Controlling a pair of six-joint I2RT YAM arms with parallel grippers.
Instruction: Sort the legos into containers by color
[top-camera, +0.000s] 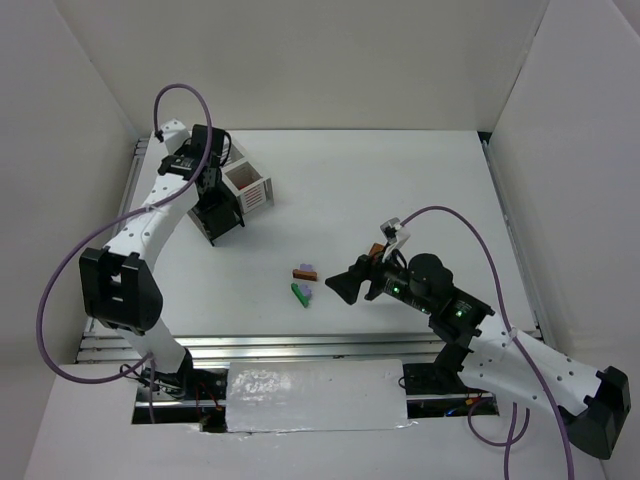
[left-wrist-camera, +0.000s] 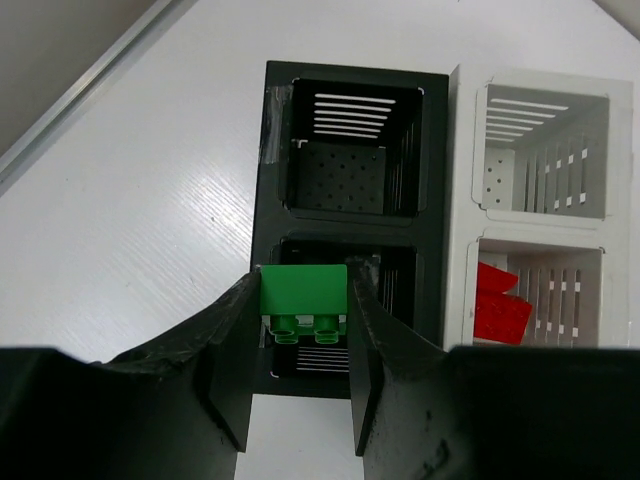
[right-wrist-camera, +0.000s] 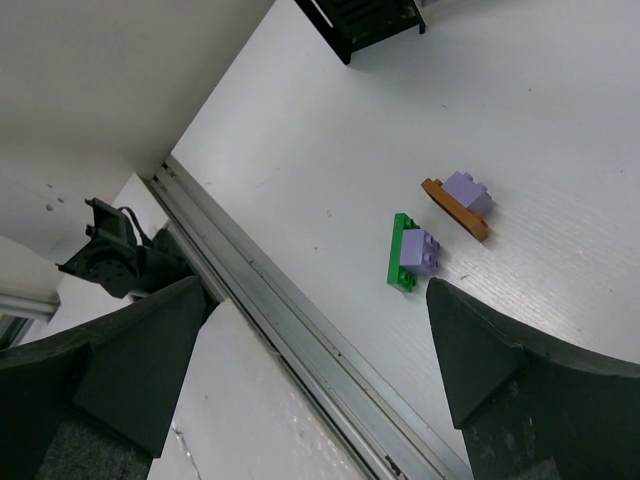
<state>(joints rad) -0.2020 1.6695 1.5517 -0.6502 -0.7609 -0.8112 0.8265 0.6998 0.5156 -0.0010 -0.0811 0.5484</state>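
My left gripper is shut on a green lego and holds it over the near compartment of the black container. The white container is joined to it on the right and holds red legos. In the top view the left gripper is at the back left, over the black container and beside the white container. My right gripper is open and empty, above the table near a green plate carrying a purple brick, and a brown plate carrying another purple brick.
The two stacked pairs lie mid-table, brown and green, left of the right gripper. A small orange-brown piece shows by the right gripper. White walls enclose the table. A metal rail runs along the near edge.
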